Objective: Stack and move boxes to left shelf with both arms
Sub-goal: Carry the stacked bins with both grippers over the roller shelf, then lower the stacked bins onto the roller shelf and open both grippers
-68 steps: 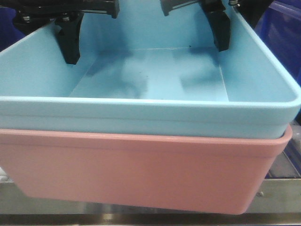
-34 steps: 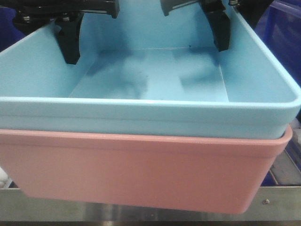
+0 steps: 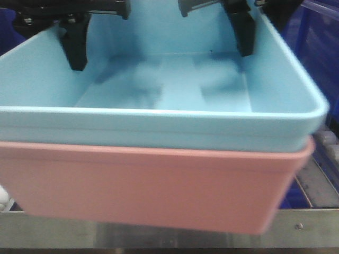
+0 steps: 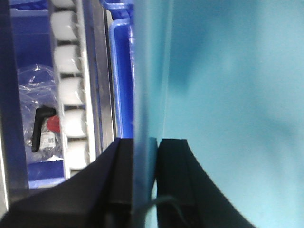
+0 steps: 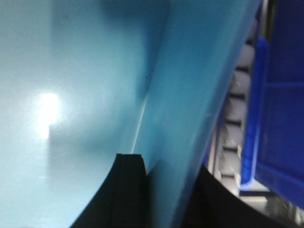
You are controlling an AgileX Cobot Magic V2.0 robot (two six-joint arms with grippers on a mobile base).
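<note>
My two boxes sit nested: the light blue tub point(image 3: 159, 127) rests inside the salmon pink tub point(image 3: 148, 185), only the pink one's front wall and rim showing below it. Together they fill most of the front view, with the pink base hanging just above the brushed-metal front rail point(image 3: 159, 235) of the left shelf at 6 o'clock. I cannot tell whether the pink base touches the rail.

My left end effector point(image 4: 145, 161) is clamped on the blue tub's wall, one black finger point(image 4: 121, 166) outside and the other inside, the thin wall pinched between them. In the front view that inner finger hangs down at about 10 o'clock point(image 3: 74, 45).

My right end effector point(image 5: 166, 180) grips the opposite wall likewise, with an inner finger point(image 5: 128, 185) pressed against the blue plastic and the outer part dark behind the wall. It shows at about 1 o'clock in the front view point(image 3: 243, 32).

White rollers point(image 4: 69, 90) run in a lane at 9 o'clock of my left wrist view, beside a dark blue bin point(image 4: 121, 85). A clear plastic bag point(image 4: 40, 109) holding a black part lies beyond the rollers.
</note>
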